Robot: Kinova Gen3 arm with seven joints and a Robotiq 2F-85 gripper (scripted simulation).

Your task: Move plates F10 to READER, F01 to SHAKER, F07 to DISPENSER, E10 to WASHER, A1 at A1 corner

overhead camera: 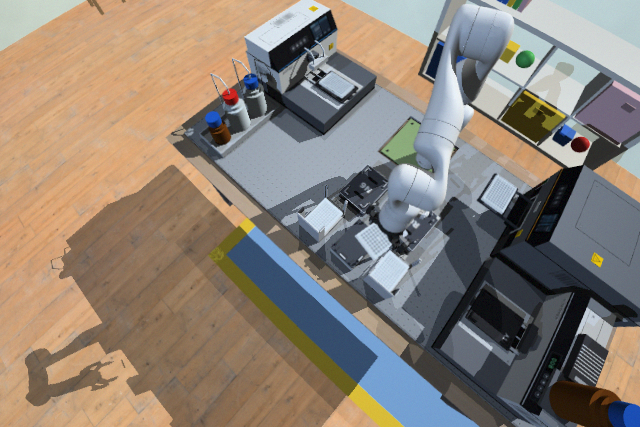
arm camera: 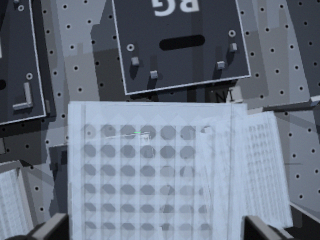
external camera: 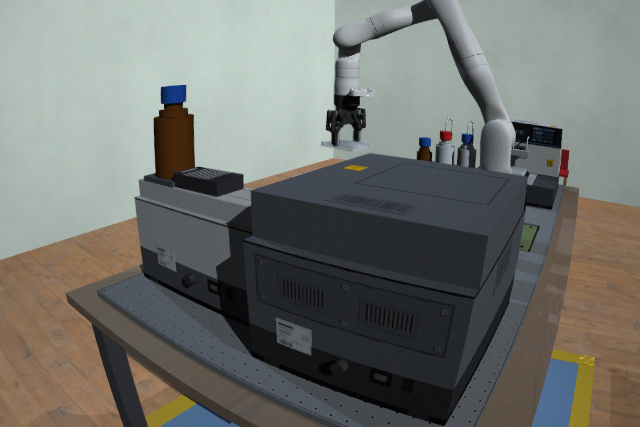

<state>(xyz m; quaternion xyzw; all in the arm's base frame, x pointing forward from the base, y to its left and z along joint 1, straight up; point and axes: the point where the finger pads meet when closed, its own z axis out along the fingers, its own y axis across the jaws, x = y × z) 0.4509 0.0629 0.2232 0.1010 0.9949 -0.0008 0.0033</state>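
Observation:
My gripper (external camera: pixel 345 135) is shut on a white well plate (external camera: pixel 345 144) and holds it flat, high above the deck. In the wrist view this plate (arm camera: pixel 150 170) fills the lower middle, with a finger at each of its sides; its label is not visible. In the overhead view the held plate (overhead camera: pixel 373 240) hangs over the middle of the deck, beside a stack rack (overhead camera: pixel 385 272). The wrist view shows that rack's plate (arm camera: pixel 262 165) just to the right below, and the RG nest (arm camera: pixel 182 42) empty beyond. Another plate (overhead camera: pixel 336 83) sits on the far instrument, and one (overhead camera: pixel 497 192) sits at the right.
A second stack rack (overhead camera: pixel 320 215) stands left of the nests. A large dark instrument (overhead camera: pixel 578 226) and one with an open dark tray (overhead camera: pixel 496 313) fill the near right. Three bottles (overhead camera: pixel 235 109) stand at the far left. A green pad (overhead camera: pixel 405 143) lies by the arm's base.

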